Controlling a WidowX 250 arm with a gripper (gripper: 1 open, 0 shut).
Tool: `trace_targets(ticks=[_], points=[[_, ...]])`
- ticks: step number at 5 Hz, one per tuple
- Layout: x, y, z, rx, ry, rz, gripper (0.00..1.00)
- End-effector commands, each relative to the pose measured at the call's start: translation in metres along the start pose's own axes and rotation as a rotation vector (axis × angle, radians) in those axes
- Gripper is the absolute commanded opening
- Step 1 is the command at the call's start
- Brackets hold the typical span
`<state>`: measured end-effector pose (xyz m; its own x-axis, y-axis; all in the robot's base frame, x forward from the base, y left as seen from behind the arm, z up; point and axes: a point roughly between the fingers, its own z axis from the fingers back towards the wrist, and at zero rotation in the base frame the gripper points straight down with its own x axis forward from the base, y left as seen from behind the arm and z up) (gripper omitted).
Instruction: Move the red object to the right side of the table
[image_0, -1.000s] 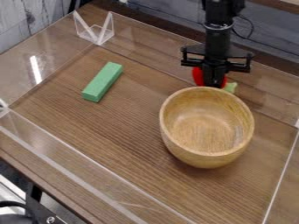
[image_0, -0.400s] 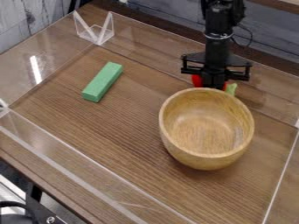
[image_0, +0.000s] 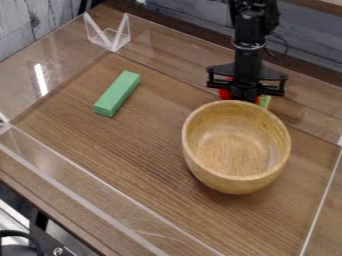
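Still clamped on the red object (image_0: 237, 94), the gripper (image_0: 245, 96) has moved lower behind the wooden bowl (image_0: 238, 147).

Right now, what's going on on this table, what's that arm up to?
A single robot arm has its gripper pointing straight down just behind the wooden bowl, closed on the small red object, whose green leafy bit pokes out beside the fingers. The gripper is low, at or close to the table, toward its right rear part. The bowl has nothing in it, and a green block lies on its own off to the left, away from the arm.
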<state>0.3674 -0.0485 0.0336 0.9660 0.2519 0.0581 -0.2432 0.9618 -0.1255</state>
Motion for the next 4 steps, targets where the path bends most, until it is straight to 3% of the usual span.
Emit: trace_targets(ticks=[1,3,4], points=[[0.0045,-0.0086,0.0069,-0.02,-0.042,-0.016,0.0],[0.0045,-0.0095,0.0009,-0.026,-0.043,-0.01,0.0],[0.0041,-0.0087,0.0029,-0.024,-0.038,-0.009,1.0]])
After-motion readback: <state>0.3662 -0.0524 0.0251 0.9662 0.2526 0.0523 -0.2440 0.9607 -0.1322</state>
